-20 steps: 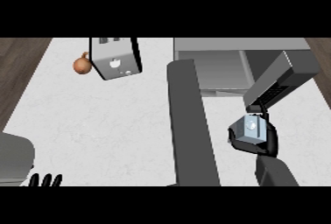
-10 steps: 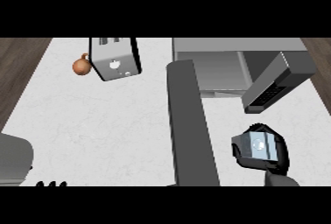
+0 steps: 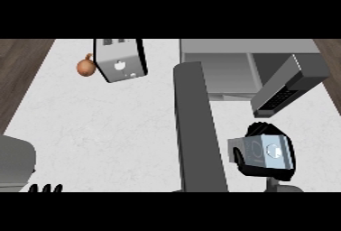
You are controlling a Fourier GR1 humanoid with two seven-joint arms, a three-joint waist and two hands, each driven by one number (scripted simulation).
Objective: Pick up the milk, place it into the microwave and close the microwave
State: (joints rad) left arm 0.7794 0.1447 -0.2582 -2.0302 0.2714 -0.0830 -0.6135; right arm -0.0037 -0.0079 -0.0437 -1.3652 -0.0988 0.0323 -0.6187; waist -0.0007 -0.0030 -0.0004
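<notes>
Milk carton (image 3: 266, 152) gripped by right robot hand (image 3: 266, 172), near open microwave (image 3: 220, 67), left robot hand (image 3: 45, 188) open

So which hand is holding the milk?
The right hand, low on the right, its fingers curled round the milk. The left hand only shows fingertips at the bottom-left edge, holding nothing.

A brown onion (image 3: 85, 66) lies just beside the toaster (image 3: 121, 59).

Kitchen: microwave (image 3: 223, 72) and toaster (image 3: 121, 61) (chrome) on counter (image 3: 100, 131).
</notes>
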